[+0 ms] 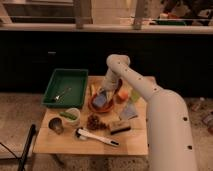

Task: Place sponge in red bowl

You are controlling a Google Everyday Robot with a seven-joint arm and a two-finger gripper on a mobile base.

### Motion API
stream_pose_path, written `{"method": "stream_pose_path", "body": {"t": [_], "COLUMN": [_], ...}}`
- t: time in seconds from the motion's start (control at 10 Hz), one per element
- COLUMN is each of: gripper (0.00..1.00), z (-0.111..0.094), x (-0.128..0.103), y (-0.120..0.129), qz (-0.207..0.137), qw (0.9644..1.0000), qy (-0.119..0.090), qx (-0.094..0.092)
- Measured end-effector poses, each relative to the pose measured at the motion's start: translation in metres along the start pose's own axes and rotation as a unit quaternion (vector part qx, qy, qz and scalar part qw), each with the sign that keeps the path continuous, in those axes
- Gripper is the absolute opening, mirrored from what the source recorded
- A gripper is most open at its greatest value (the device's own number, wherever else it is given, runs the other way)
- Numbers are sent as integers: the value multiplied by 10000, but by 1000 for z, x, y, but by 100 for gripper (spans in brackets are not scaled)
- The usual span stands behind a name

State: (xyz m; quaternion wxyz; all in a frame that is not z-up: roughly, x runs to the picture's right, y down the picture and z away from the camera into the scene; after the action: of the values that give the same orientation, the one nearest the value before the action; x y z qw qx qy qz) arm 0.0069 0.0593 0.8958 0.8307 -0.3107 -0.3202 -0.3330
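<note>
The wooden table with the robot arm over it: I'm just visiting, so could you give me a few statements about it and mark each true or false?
1. The gripper is over the red bowl. True.
2. The sponge lies in the green tray. False: the sponge is at the red bowl, under the gripper; the tray holds a small utensil.
3. A white-handled brush lies near the table's front edge. True.
4. The green tray sits on the table's right side. False: it sits at the left rear corner.
5. A tan block with a dark edge lies in front of the red bowl. True.
</note>
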Motion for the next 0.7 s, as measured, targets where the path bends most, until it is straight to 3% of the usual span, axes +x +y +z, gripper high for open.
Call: {"method": "stream_pose_path", "body": {"t": [0.2,0.3,0.7], "gripper": [75,80,80], "z": [1,1,-3], "x": [2,2,4], "y": [-2,-2,-8], "qz": [-7,-10,-24], "qw": [10000,10000,9999], "qy": [-24,-22,41], "qx": [5,12,158]}}
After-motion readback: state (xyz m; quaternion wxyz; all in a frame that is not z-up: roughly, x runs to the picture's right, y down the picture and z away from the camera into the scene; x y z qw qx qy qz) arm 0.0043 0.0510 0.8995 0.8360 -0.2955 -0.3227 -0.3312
